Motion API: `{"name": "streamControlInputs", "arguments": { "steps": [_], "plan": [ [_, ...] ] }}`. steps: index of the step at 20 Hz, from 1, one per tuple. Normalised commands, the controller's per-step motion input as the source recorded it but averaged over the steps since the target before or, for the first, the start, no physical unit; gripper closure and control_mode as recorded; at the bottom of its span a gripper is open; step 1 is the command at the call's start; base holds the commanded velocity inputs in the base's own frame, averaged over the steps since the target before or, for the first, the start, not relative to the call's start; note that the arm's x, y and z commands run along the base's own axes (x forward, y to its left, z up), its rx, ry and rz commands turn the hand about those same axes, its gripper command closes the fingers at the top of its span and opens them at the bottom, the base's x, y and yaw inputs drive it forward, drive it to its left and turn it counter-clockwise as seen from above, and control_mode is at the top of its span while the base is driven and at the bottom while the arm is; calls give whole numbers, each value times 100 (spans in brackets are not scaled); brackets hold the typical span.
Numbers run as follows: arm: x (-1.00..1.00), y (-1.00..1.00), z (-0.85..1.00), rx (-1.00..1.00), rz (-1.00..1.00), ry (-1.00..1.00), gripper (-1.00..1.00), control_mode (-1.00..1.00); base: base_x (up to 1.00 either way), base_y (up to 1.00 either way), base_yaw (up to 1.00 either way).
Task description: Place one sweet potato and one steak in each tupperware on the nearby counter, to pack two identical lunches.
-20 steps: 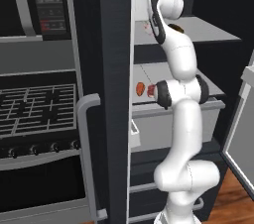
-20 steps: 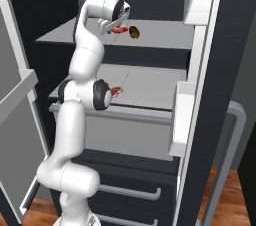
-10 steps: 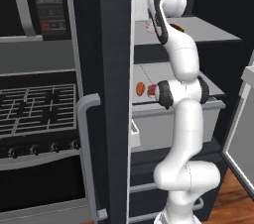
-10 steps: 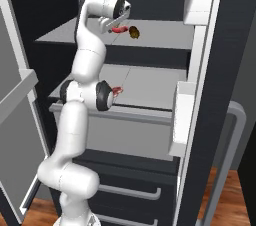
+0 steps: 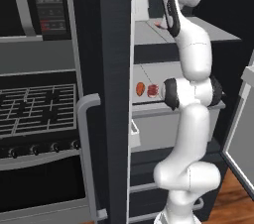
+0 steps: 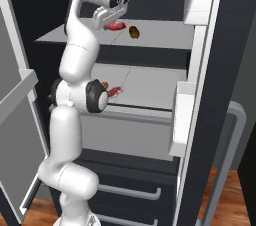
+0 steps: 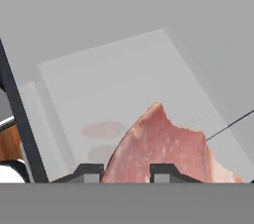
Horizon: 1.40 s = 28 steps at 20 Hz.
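A steak [image 7: 161, 148], red with pale marbling, sits between the two dark fingertips [image 7: 92, 172] of the gripper [image 7: 126, 173] in the hand view; the fingers stand close together with the meat pinched between them. In the right base view this steak [image 6: 114, 26] is at the gripper [image 6: 111, 22], over the upper fridge shelf [image 6: 165, 37]. Near it on that shelf lies the darker brown sweet potato [image 6: 134, 31]. One shelf down, a second steak [image 6: 116, 91] lies on the lower fridge shelf [image 6: 150, 90]; the left base view shows it [image 5: 153, 90] just beside the orange-red sweet potato [image 5: 140, 88]. A black stove [image 5: 34, 114] stands left of the open fridge.
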Motion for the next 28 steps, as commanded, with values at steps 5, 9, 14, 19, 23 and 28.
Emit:
{"name": "streamControlInputs", "arguments": {
  "steps": [5, 9, 14, 19, 23, 28],
  "plan": [
    [-100, 1, -49, 0, 6, -44, 100, -100, 0, 0, 0],
    [-100, 12, -75, -5, 1, -76, 100, -100, 0, 0, 0],
    [-100, 8, -58, -6, 0, -87, 100, -100, 0, 0, 0],
    [-100, 4, -39, -4, 0, -73, 100, -100, 0, 0, 0],
    [-100, -1, 10, 0, -4, -34, 100, -100, 0, 0, 0],
    [-100, -16, 36, 3, -6, -21, 100, -100, 0, 0, 0]
  ]
}}
